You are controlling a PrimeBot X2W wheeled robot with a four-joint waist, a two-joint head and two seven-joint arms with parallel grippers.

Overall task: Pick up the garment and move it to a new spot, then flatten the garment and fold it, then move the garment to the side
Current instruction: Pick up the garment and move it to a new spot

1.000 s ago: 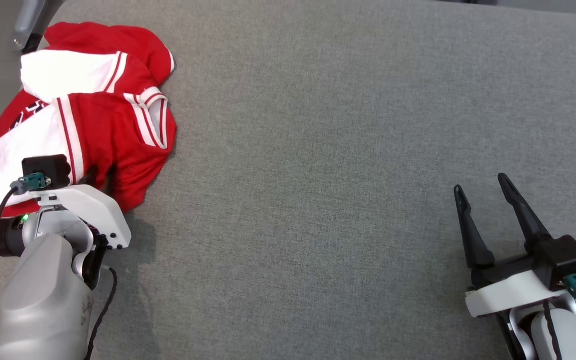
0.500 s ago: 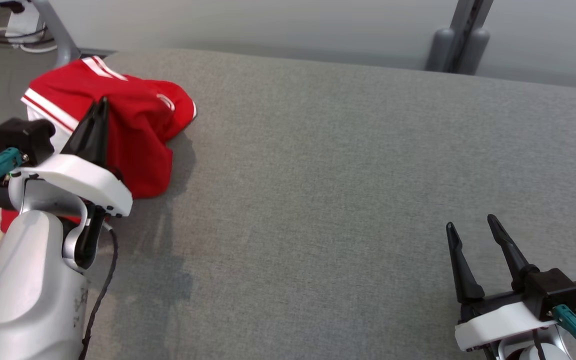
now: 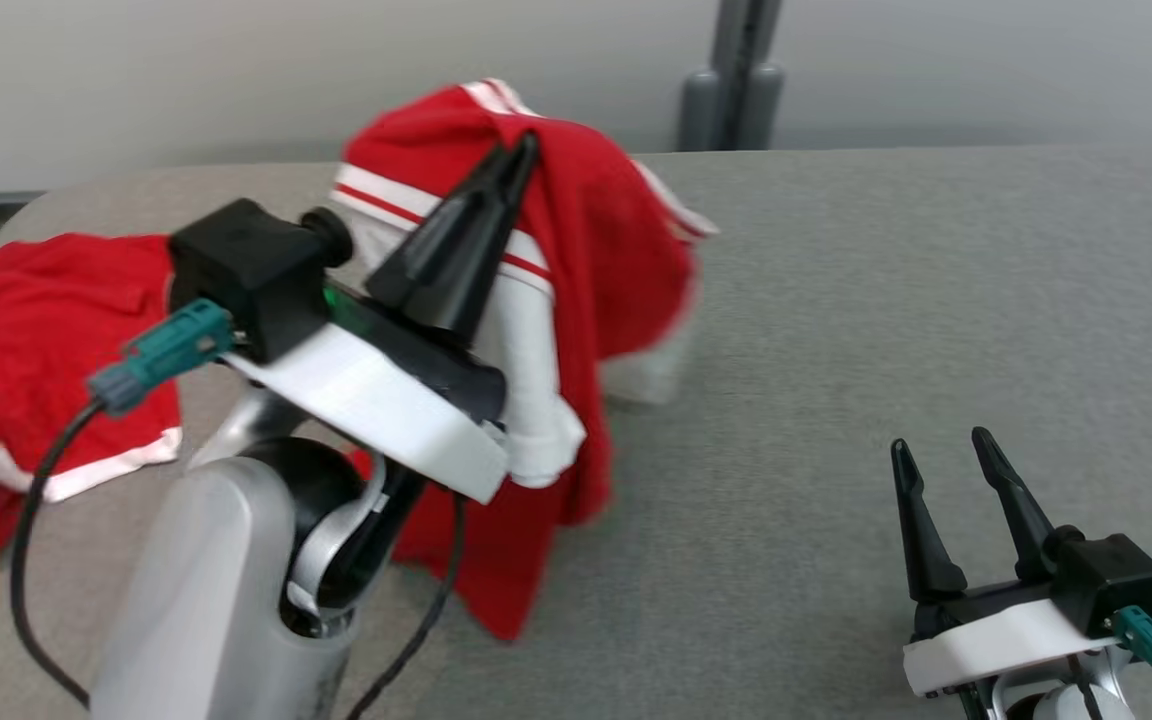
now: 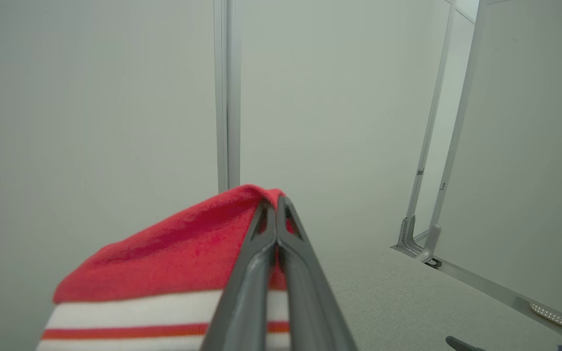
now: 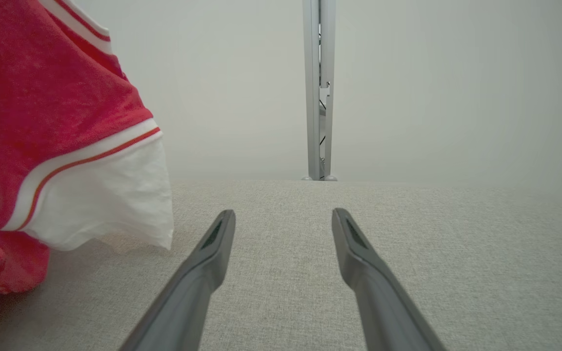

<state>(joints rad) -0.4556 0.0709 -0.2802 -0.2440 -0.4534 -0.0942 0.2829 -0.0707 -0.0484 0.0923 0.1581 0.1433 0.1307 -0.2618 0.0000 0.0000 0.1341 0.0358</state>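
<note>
The garment (image 3: 606, 230) is red with white panels and striped trim. Its upper part hangs bunched from my left gripper (image 3: 526, 145), which is shut on a red fold and raised above the grey table (image 3: 886, 300). Another red garment lies on the table at the left. In the left wrist view the closed fingertips (image 4: 273, 202) pinch the garment (image 4: 178, 253) at its peak. My right gripper (image 3: 939, 440) rests open at the lower right with nothing between its fingers. Its own view shows the open right gripper (image 5: 283, 214) and the garment (image 5: 42, 97) hanging to the left.
The grey fabric-covered table stretches wide to the right and front. A pale wall runs behind its far edge, with a grey metal post (image 3: 736, 75) standing against it. The table's rounded left corner lies beyond the other garment.
The head camera has shifted. My left gripper has shut on the garment, lifted it off the table and carried it right toward the middle. The right gripper has stayed open.
</note>
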